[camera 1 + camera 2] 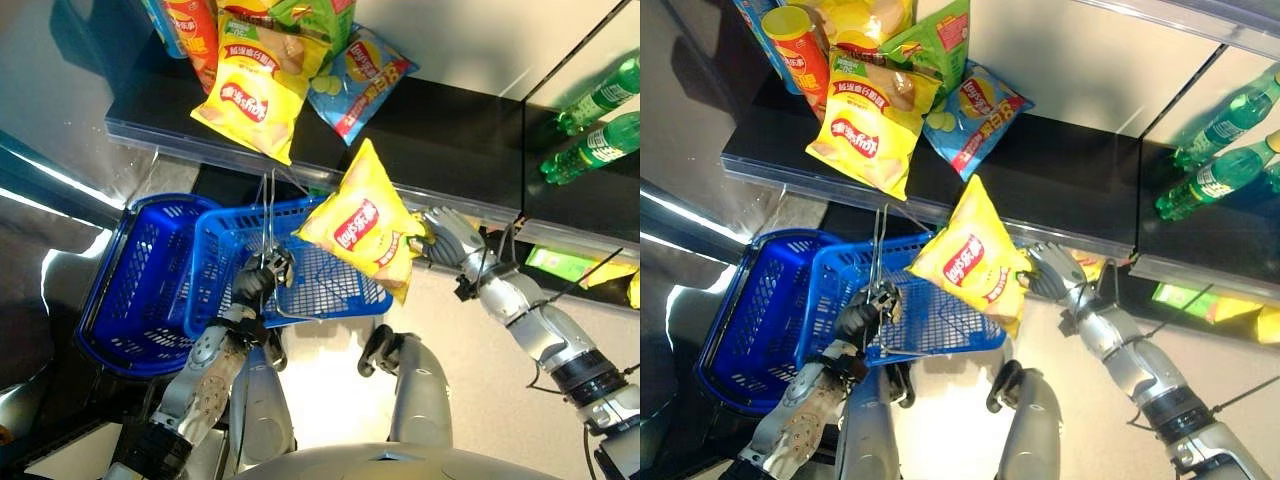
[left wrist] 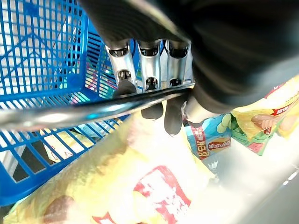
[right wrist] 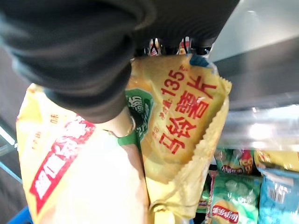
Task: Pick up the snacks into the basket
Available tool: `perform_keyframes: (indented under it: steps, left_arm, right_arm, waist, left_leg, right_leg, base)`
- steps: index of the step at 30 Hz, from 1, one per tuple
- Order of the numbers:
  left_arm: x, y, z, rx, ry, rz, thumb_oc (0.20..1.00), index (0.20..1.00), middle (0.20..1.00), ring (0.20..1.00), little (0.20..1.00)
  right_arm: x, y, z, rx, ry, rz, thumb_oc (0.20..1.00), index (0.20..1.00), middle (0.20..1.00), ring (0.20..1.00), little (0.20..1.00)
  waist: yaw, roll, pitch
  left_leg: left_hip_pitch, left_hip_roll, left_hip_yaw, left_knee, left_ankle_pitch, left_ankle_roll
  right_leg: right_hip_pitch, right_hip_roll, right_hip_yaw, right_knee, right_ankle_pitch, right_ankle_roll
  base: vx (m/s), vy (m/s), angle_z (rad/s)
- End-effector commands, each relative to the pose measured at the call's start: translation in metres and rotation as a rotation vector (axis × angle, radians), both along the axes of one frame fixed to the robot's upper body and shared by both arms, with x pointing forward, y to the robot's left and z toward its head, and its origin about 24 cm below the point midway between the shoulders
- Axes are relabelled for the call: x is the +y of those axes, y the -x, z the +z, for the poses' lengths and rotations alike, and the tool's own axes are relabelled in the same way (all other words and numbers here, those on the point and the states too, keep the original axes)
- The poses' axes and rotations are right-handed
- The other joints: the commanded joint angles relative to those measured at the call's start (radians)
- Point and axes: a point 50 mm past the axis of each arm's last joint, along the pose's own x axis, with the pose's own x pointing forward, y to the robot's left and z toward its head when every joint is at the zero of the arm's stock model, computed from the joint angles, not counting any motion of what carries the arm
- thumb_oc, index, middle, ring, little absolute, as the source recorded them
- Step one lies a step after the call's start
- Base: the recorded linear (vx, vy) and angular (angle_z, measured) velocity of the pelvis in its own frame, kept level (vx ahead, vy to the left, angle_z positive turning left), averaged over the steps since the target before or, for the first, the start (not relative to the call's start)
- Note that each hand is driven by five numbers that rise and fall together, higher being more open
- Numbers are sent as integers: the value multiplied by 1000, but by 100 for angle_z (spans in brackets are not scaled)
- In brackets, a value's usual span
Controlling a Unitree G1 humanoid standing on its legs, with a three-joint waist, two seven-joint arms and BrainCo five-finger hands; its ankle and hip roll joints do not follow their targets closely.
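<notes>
Black shelf [image 1: 440, 130] | two baskets [image 1: 300, 270] | right hand [image 1: 445, 238] pinching one chip bag [image 1: 365, 220]

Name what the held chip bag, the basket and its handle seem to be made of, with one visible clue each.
Chip bag: probably glossy plastic film, crinkled with a serrated seal.
Basket: likely moulded blue plastic, a rigid lattice.
Handle: apparently bare metal wire, thin and shiny.

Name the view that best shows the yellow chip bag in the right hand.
Left eye view: the whole yellow chip bag hangs from the right hand over the blue basket. The right eye matches; wrist views show close-up parts.
</notes>
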Motion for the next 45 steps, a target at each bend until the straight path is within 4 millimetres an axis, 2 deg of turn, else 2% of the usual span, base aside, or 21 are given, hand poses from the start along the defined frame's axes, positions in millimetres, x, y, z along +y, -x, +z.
perform_keyframes:
  steps: [1,2,3,4,5,8,10,11,12,14,16,18,19,23,26,31,37,42,43,44,45]
  left_arm:
    - [-16,-1,65,-306,149,-80,200,200,200,200,200]
    - [-16,-1,66,-307,148,-78,200,200,200,200,200]
    - [-19,0,66,-303,163,-102,200,200,200,200,200]
    - [-18,0,67,-305,163,-100,200,200,200,200,200]
    - [-21,0,69,-307,169,-122,200,200,200,200,200]
    - [-23,1,71,-311,175,-144,200,200,200,200,200]
    - [-26,1,72,-312,187,-161,200,200,200,200,200]
    - [-30,0,74,-313,195,-181,200,200,200,200,200]
    - [-30,0,74,-313,195,-180,200,200,200,200,200]
    - [-36,0,74,-307,209,-216,200,200,200,200,200]
    - [-41,-1,75,-312,214,-240,200,200,200,200,200]
    - [-45,-2,77,-320,209,-269,200,200,200,200,200]
    - [-44,-2,78,-321,209,-266,200,200,200,200,200]
    - [-59,-5,85,-347,222,-336,200,200,200,200,200]
    - [-64,-6,86,-355,223,-363,200,200,200,200,200]
    - [-76,-8,91,-373,236,-417,200,200,200,200,200]
    - [-83,-10,97,-393,238,-449,200,200,200,200,200]
    - [-89,-8,97,-395,244,-471,200,200,200,200,200]
    - [-90,-9,98,-398,248,-472,200,200,200,200,200]
    - [-90,-9,98,-398,248,-473,200,200,200,200,200]
    - [-90,-9,99,-401,244,-473,200,200,200,200,200]
  right_arm:
    - [11,-26,29,-22,44,-9,200,200,200,200,200]
    - [12,-27,29,-23,43,-8,200,200,200,200,200]
    - [23,-38,37,-10,60,-4,200,200,200,200,200]
    - [24,-39,37,-11,60,-2,200,200,200,200,200]
    - [32,-51,46,-3,73,-15,200,200,200,200,200]
    - [39,-64,54,-1,92,-31,200,200,200,200,200]
    - [50,-75,62,-3,112,-36,200,200,200,200,200]
    - [62,-85,66,7,145,-38,200,200,200,200,200]
    - [62,-85,66,6,145,-37,200,200,200,200,200]
    - [81,-98,48,92,241,-48,200,200,200,200,200]
    - [97,-101,29,158,329,-42,200,200,200,200,200]
    - [111,-98,7,224,439,-16,200,200,200,200,200]
    - [113,-99,7,221,441,-14,200,200,200,200,200]
    - [135,-86,-29,306,589,45,200,200,200,200,200]
    - [140,-86,-32,324,618,44,200,200,200,200,200]
    - [139,-77,-53,408,610,39,200,200,200,200,200]
    - [148,-71,-61,453,565,58,200,200,200,200,200]
    - [139,-70,-70,500,512,14,200,200,200,200,200]
    - [135,-72,-66,459,510,-3,677,677,677,677,677]
    - [135,-73,-67,458,510,-4,1000,1000,1000,1000,1000]
    - [133,-73,-66,450,522,-6,1000,1000,1000,1000,1000]
  waist:
    - [29,28,-40]
    - [27,27,-38]
    - [40,30,-37]
    - [38,29,-35]
    - [49,31,-33]
    - [58,33,-32]
    - [68,35,-30]
    - [80,35,-30]
    - [79,35,-29]
    - [98,42,-26]
    - [109,48,-25]
    - [122,53,-24]
    - [119,53,-23]
    - [141,63,-19]
    - [149,67,-18]
    - [172,73,-16]
    - [182,78,-10]
    - [187,91,-9]
    - [187,94,-9]
    - [187,94,-9]
    - [186,96,-8]
  left_leg:
    - [72,-13,17,-36,-31,11]
    - [72,-13,17,-36,-31,11]
    - [72,-14,16,-34,-31,12]
    - [72,-14,16,-34,-32,12]
    - [72,-15,15,-34,-32,12]
    - [71,-16,13,-33,-32,12]
    - [70,-18,12,-34,-31,12]
    - [67,-20,10,-34,-30,13]
    - [67,-20,10,-34,-30,13]
    - [65,-24,6,-39,-27,14]
    - [59,-30,1,-38,-24,14]
    - [57,-34,-4,-37,-23,15]
    - [57,-34,-4,-37,-24,15]
    - [61,-47,-12,-47,-18,19]
    - [63,-52,-17,-51,-16,21]
    - [72,-65,-23,-63,-12,25]
    - [70,-74,-30,-62,-11,29]
    - [67,-76,-31,-58,-11,31]
    - [66,-77,-32,-60,-8,30]
    - [66,-77,-32,-60,-8,30]
    - [67,-78,-31,-60,-8,31]
  right_leg:
    - [31,-11,11,-34,92,102]
    - [31,-10,11,-34,93,102]
    - [31,-11,8,-32,95,100]
    - [31,-11,8,-32,95,100]
    - [32,-12,8,-31,97,100]
    - [32,-12,5,-30,99,99]
    - [35,-12,3,-33,101,97]
    - [38,-11,1,-38,105,97]
    - [38,-11,1,-38,105,96]
    - [39,-12,-3,-38,106,95]
    - [39,-13,-6,-38,107,95]
    - [40,-14,-9,-37,107,95]
    - [40,-14,-9,-37,107,95]
    - [44,-17,-14,-34,110,98]
    - [46,-18,-16,-34,112,99]
    - [59,-26,-26,-33,116,106]
    - [60,-29,-21,-33,119,105]
    - [57,-34,-27,-27,114,104]
    - [57,-35,-27,-26,114,106]
    - [57,-36,-27,-27,114,106]
    - [55,-36,-26,-24,115,107]
  base:
    - [0,0,0]
    - [0,0,0]
    - [0,0,0]
    - [-35,-7,0]
    - [0,0,0]
    - [0,0,0]
    - [-37,-7,3]
    - [-30,-7,4]
    - [-40,-6,1]
    - [-40,2,1]
    - [-32,0,3]
    - [-19,4,14]
    - [-10,9,13]
    - [-13,6,9]
    - [-8,5,13]
    - [7,6,11]
    - [0,4,5]
    - [-1,11,3]
    - [0,0,0]
    - [0,0,0]
    - [0,0,0]
